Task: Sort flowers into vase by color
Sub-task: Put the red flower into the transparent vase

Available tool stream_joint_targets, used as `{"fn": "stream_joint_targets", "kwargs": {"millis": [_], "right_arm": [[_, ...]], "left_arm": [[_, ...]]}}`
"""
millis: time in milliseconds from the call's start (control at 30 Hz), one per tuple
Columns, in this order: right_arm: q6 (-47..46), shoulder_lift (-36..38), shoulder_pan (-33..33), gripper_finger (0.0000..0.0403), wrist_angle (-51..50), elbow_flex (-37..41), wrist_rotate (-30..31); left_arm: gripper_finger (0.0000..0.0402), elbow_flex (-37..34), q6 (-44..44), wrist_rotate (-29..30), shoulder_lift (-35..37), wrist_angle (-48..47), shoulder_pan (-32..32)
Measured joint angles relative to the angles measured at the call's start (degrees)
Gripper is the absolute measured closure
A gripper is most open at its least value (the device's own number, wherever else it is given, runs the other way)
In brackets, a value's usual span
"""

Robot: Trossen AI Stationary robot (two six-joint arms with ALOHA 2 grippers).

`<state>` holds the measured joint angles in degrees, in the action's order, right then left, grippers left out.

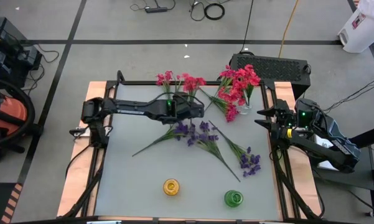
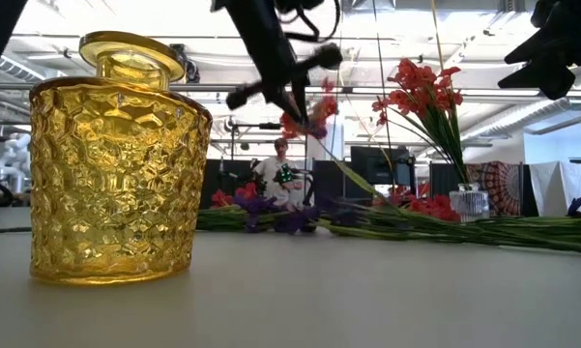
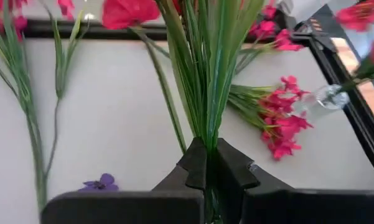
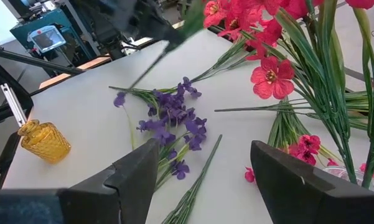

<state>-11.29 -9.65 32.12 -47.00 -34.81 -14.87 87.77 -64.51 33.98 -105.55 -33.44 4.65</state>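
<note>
My left gripper [image 1: 198,107] [image 3: 205,155] hangs above the table's far middle, shut on a red-blossomed flower sprig [image 3: 202,68]; the low view shows that sprig [image 2: 314,111] raised off the table. A clear glass vase [image 1: 244,107] at the far right holds red flowers [image 1: 239,79]. Pink flowers [image 1: 227,104] lie beside it, and more red and pink sprigs [image 1: 168,79] lie at the far edge. Purple flowers [image 1: 193,130] [image 4: 171,121] lie on their sides mid-table. My right gripper [image 1: 264,117] [image 4: 205,180] waits open at the right edge, touching nothing. My left gripper pinches the red sprig's bundle of green stems and leaves [image 3: 205,134] between its two fingers. The stems run on past the fingertips to the blossoms [image 3: 130,9]. The sprig is lifted clear of the table, and a thin stem end [image 2: 353,184] slants down below the gripper.
A yellow glass vase [image 1: 171,186] [image 2: 116,164] and a green one [image 1: 233,198] stand near the table's near edge. A second purple sprig [image 1: 249,163] lies right of centre. A black frame [image 1: 143,83] borders the table. A person [image 2: 280,169] sits in the room beyond.
</note>
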Motion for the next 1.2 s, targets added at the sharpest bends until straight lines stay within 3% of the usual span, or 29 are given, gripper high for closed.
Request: {"fn": "stream_joint_targets", "kwargs": {"millis": [533,800,1200], "right_arm": [[0.00,0.00,0.00,0.0156,0.02,-0.01,-0.02],[0.00,0.00,-0.02,0.0156,0.00,0.00,-0.02],[0.00,0.00,0.00,0.0156,0.00,0.00,-0.02]], "left_arm": [[0.0388,0.04,14.30,21.05,6.92,-0.20,-12.57],[0.0388,0.04,15.97,31.21,7.05,-0.80,-20.41],[0.0377,0.04,15.80,45.24,4.61,-9.06,-29.68]]}}
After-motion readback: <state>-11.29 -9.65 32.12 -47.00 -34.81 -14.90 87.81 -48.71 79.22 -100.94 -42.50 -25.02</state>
